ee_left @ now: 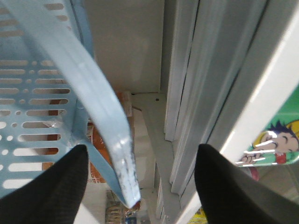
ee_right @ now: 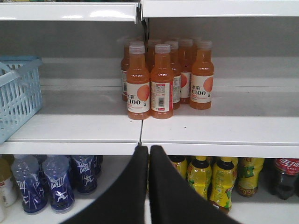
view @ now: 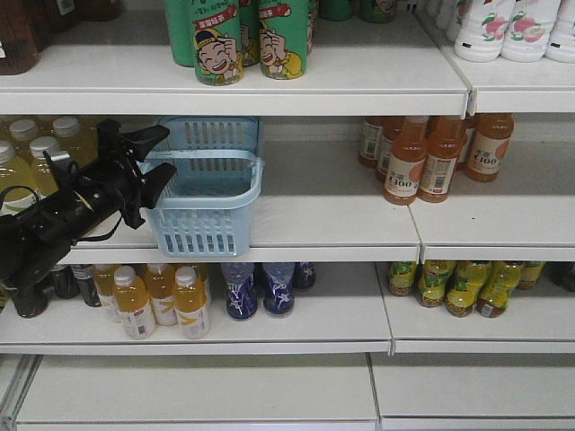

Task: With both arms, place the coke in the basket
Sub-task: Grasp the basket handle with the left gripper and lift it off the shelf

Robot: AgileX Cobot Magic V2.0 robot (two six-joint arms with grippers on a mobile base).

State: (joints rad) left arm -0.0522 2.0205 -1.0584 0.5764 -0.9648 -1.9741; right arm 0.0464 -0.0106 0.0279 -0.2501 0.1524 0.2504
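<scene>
My left claw (view: 160, 153) stands spread at the nine o'clock side of the light blue basket (view: 211, 235) with the handle (ee_left: 107, 112) between its jaws, probably to steady it. My right claw (ee_right: 148, 150) is clenched and empty. I see a coke at the far right of the lower shelf.

- Top shelf (view: 359, 76): green cans (view: 218, 45) w/ cartoon face up front; white bottles (view: 508, 27) far rt.
- Mid shelf (view: 332, 224), rt side: orange drink bottles (view: 431, 157), tight cluster, all upright.
- Mid shelf, left: pale yellow bottles (view: 18, 171), white caps.
- Lower shelf (view: 341, 314): yellow juice bottles (view: 157, 301) left, blue bottles (view: 260, 289) just beside, yellow-green bottles (view: 458, 287) rt.
- Right wrist view: dark cola bottle (ee_right: 285, 175), lower shelf, far rt edge.
</scene>
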